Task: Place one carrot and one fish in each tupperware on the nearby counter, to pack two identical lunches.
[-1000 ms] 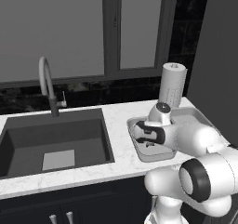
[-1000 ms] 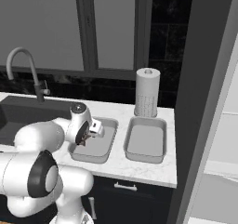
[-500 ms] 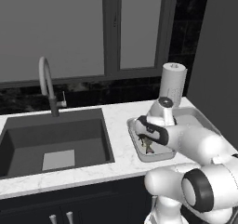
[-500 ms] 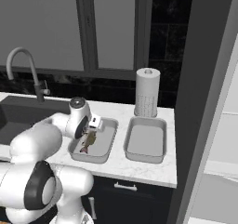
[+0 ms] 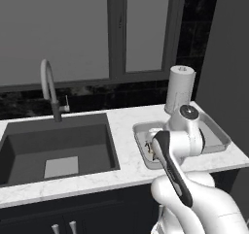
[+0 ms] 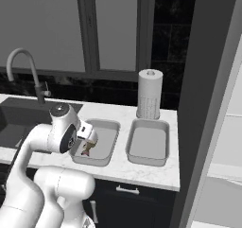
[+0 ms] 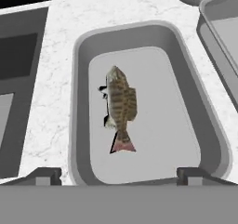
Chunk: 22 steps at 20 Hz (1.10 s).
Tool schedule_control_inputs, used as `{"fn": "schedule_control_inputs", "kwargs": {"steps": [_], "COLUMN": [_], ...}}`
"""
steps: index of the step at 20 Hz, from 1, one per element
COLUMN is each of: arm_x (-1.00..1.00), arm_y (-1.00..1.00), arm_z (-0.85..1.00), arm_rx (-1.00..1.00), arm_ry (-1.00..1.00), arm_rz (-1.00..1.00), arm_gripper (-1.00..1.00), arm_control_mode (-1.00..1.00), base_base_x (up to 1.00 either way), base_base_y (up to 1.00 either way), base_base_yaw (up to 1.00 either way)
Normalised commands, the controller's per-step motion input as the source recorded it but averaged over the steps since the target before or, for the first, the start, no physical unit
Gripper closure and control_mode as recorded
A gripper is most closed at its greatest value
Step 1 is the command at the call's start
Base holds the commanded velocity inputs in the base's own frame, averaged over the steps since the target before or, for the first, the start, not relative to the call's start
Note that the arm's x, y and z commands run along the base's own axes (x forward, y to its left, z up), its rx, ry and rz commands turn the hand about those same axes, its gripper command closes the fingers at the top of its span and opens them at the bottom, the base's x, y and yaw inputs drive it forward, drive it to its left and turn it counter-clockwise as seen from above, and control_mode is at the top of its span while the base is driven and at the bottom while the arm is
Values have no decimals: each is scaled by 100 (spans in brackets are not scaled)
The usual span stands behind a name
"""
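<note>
Fish (image 7: 120, 108) lies flat in the tub (image 7: 79, 102) nearest the sink (image 5: 58, 145), clear of the walls; the far tub (image 6: 147, 142) holds nothing. Gripper (image 7: 118, 174) hangs above it, jaws wide apart, holding nothing. Fish looks light, stiff and probably slick: pinch across mid-body, not the thin tail.

A fish (image 7: 121, 108) lies in the tupperware (image 7: 81, 125) nearer the sink (image 5: 58, 145), on the counter (image 7: 51, 102).

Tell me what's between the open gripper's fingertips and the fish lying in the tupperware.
Nothing: in the hand view, bare grey floor of the tupperware separates the open gripper from the fish, which lies loose.
</note>
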Motion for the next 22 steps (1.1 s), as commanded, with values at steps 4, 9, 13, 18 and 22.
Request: {"fn": "schedule_control_inputs", "kwargs": {"steps": [4,9,13,18,22], "arm_x": [-86,-60,0,0,0], "arm_y": [0,-1,0,0,0], "arm_z": [49,3,0,0,0], "arm_rx": [-3,-2,0,0,0], "arm_ry": [-4,-3,0,0,0], "arm_rz": [-3,-2,0,0,0], "arm_gripper": [-100,-100,-100,-100,-100], "arm_control_mode": [-100,100,100,100,100], "base_base_x": [0,-40,-100,-100,-48], "base_base_y": [0,-6,-37,-70,-99], "base_base_yaw": [0,-1,-5,-13,-14]}}
